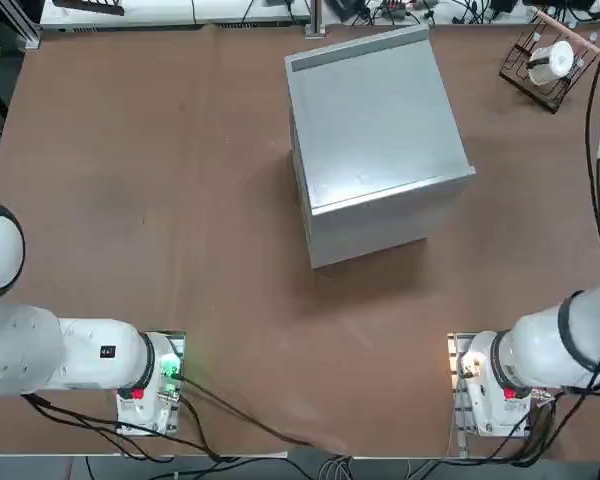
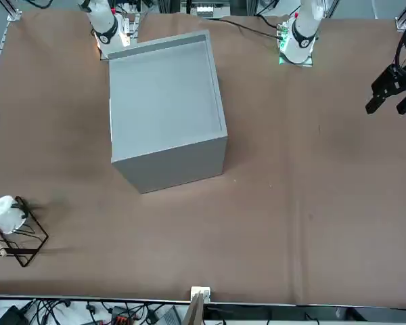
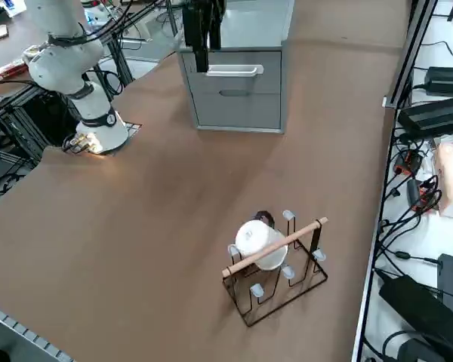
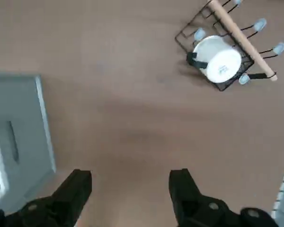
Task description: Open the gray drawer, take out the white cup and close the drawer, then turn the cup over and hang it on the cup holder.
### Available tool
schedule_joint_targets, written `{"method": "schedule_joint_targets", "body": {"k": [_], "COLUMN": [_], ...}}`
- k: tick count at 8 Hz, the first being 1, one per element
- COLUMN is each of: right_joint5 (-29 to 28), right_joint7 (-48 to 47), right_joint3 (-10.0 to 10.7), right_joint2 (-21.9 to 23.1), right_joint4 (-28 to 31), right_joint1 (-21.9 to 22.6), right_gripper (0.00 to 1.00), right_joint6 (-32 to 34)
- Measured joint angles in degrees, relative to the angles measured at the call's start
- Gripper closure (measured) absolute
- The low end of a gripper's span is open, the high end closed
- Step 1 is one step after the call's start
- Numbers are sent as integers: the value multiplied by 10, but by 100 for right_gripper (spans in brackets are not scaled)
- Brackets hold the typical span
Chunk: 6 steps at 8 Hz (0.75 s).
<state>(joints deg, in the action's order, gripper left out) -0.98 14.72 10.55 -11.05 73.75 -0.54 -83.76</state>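
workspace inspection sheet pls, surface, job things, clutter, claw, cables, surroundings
surface: brown table, bare apart from the items below
gray drawer: shut in the gray cabinet, handle facing the right side camera
white cup: hanging on the cup holder, at the table's far right corner in the top view
clutter: nothing seen on the table
right claw: open, empty, raised above the table between cabinet and cup holder
cables: dark cables run from the arm bases along the near edge; more cables lie off the table's edge
surroundings: equipment and power bricks beside the table; no person seen
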Motion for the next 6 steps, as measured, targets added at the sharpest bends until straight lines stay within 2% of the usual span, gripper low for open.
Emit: {"method": "schedule_joint_targets", "body": {"k": [2,4,6], "right_joint5": [0,0,0], "right_joint7": [-63,-74,-79], "right_joint3": [-1,-15,-47], "right_joint2": [90,130,159], "right_joint4": [124,168,199], "right_joint1": [33,44,45], "right_gripper": [0,0,0], "right_joint6": [-56,-49,-35]}}
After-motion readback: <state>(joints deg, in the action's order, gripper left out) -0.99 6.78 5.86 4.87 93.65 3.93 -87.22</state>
